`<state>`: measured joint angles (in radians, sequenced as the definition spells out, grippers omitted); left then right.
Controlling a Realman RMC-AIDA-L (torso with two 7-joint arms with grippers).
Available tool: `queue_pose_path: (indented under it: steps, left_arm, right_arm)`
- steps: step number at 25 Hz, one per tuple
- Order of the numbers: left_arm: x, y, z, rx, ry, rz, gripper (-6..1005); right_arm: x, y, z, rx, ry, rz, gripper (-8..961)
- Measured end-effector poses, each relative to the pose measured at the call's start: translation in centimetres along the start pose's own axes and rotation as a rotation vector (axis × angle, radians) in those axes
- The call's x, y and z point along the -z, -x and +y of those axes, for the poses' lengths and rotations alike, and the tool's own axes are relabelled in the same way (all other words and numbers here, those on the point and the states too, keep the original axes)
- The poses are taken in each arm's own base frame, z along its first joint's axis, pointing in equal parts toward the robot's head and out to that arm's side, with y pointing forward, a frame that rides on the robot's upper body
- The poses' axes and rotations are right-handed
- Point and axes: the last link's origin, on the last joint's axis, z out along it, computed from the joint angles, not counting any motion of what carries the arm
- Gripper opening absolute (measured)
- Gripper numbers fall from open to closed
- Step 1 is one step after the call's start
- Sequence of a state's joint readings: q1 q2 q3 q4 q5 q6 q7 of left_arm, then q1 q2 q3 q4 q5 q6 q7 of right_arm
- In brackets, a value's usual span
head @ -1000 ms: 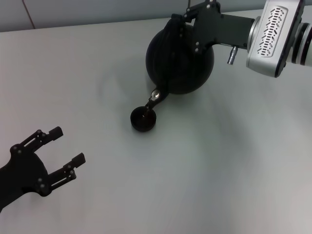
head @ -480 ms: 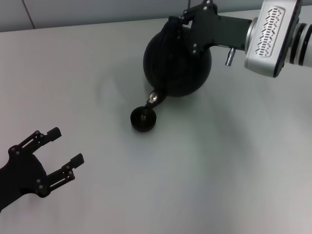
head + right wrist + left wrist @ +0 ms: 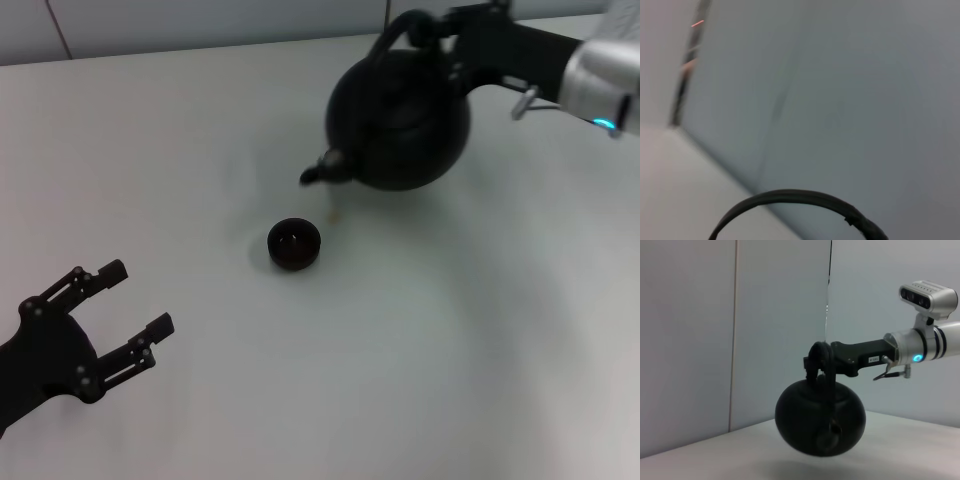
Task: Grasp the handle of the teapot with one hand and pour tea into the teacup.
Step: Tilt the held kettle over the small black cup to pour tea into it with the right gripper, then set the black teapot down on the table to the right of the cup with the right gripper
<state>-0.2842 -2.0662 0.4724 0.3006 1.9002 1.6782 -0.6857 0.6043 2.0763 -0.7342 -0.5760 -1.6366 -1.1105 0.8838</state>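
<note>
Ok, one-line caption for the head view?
Right tool holds the teapot by its handle above the table, spout beyond the teacup; left tool idles open.

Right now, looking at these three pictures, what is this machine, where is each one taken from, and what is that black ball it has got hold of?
It is a robot with two arms, each ending in a pincer. One picture looks down from a camera on its head; the other two come from cameras on its wrists.

The black ball is a teapot. The right pincer is shut on its arched handle and holds it above the pale table, as the left wrist view shows. Its spout points toward a tiny dark teacup standing on the table.

The left pincer waits open near the robot, holding nothing.

The right wrist picture shows little: mostly wall, with a dark curved edge low in the frame.
</note>
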Motion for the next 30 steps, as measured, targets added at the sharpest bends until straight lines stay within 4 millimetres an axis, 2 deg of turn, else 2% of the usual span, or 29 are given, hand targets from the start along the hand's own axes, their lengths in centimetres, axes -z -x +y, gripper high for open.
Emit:
queue_pose_path:
  steps: [7,10,13,15,21,25,30]
  left_arm:
    - [-0.2,-0.1,-0.1,-0.006,0.005,0.003,807]
    - [-0.3,-0.2,-0.2,-0.014,0.008,0.005,807]
    - [-0.4,-0.3,-0.2,-0.017,0.010,0.005,807]
    - [-0.4,-0.3,-0.2,-0.017,0.010,0.006,807]
    - [-0.6,-0.3,-0.2,-0.019,0.013,0.009,807]
    - [-0.6,-0.3,0.1,-0.008,0.021,0.020,807]
    - [-0.6,-0.4,0.2,-0.005,0.025,0.025,807]
  right_arm:
    - [4.9,-2.7,-0.8,-0.313,-0.178,-0.079,87]
    - [6.9,-3.7,-0.8,-0.393,-0.229,-0.104,93]
    - [8.1,-4.1,-0.7,-0.433,-0.247,-0.120,98]
    - [8.7,-4.6,-0.2,-0.462,-0.251,-0.126,102]
    - [8.9,-5.8,1.2,-0.494,-0.253,-0.123,113]
    - [8.9,-6.7,2.3,-0.459,-0.270,-0.113,120]
    - [9.1,-7.0,2.4,-0.376,-0.281,-0.092,129]
